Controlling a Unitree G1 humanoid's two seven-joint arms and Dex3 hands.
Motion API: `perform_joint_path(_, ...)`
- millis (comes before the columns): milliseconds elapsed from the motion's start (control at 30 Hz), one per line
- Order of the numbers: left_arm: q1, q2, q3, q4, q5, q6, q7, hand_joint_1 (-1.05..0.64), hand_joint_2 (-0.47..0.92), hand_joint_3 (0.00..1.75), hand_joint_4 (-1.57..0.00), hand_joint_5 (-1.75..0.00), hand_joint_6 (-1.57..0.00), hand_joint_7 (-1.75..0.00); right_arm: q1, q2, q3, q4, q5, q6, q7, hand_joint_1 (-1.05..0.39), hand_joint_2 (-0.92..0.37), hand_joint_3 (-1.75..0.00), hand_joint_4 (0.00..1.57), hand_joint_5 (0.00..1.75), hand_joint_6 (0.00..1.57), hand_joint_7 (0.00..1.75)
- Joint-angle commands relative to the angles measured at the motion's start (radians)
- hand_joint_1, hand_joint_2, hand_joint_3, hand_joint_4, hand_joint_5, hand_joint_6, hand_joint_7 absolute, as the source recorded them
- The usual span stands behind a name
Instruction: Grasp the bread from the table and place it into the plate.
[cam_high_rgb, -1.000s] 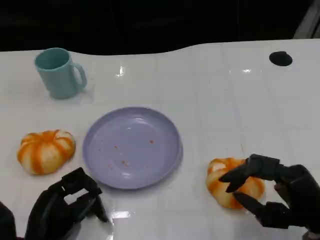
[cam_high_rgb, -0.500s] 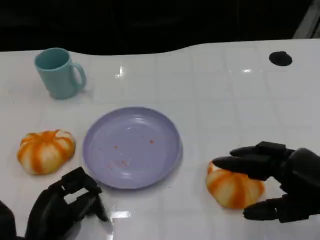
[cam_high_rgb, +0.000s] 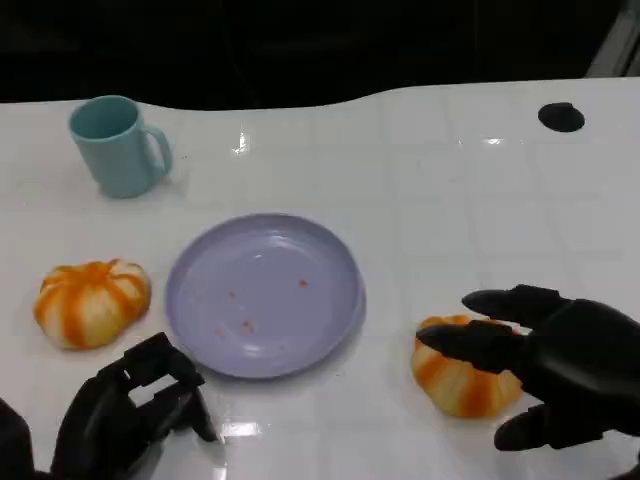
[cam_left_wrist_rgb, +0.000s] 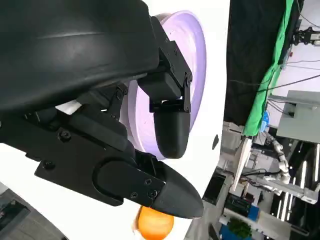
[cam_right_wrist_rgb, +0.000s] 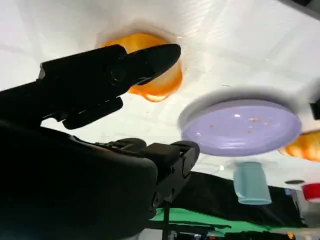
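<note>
Teal mug (cam_high_rgb: 118, 146) and small black disc (cam_high_rgb: 561, 117) on white table (cam_high_rgb: 420, 160)

Glossy white table (cam_high_rgb: 420, 190), smooth lilac plate (cam_high_rgb: 264, 295), shiny orange-glazed bread (cam_high_rgb: 462, 378)

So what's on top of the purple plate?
Just a few tiny orange crumbs on the plate. No bread yet. Both bread buns sit on the table beside it.

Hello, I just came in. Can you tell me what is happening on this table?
The right hand hovers with spread fingers over a bread lying on the table to the right of the purple plate, but does not grip it. The left hand rests near the table's front edge. Another bread and a teal mug lie left of the plate.
</note>
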Motion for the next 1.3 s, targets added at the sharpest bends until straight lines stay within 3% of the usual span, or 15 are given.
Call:
perform_joint_path(33,0.003,0.011,0.004,0.01,0.011,0.005,0.009,-1.0,0.78,0.0,-0.76,-1.69,-0.7,-1.41,-0.038,0.005,0.047,0.013,-0.089,0.058,-0.047,-0.59,-0.85,-0.01,0.16,0.1,0.3,0.01)
perform_joint_path(367,0.007,0.006,0.007,0.004,0.018,0.001,0.013,-1.01,0.79,0.0,-0.76,-1.69,-0.71,-1.4,-0.106,0.008,0.14,0.119,-0.192,0.138,-0.136,-0.62,-0.86,-0.01,0.19,0.1,0.3,0.0)
perform_joint_path(700,0.009,0.005,0.012,0.0,0.012,0.01,0.01,-1.01,0.78,0.0,-0.76,-1.69,-0.7,-1.4,-0.16,0.005,0.206,0.236,-0.211,0.19,-0.192,-0.64,-0.88,-0.01,0.2,0.09,0.27,0.0)
perform_joint_path(1300,0.015,0.005,0.009,-0.01,0.016,0.009,0.011,-1.04,0.78,0.0,-0.77,-1.69,-0.72,-1.39,-0.216,-0.003,0.287,0.357,-0.199,0.235,-0.168,-0.63,-0.92,-0.02,0.18,0.05,0.23,0.0)
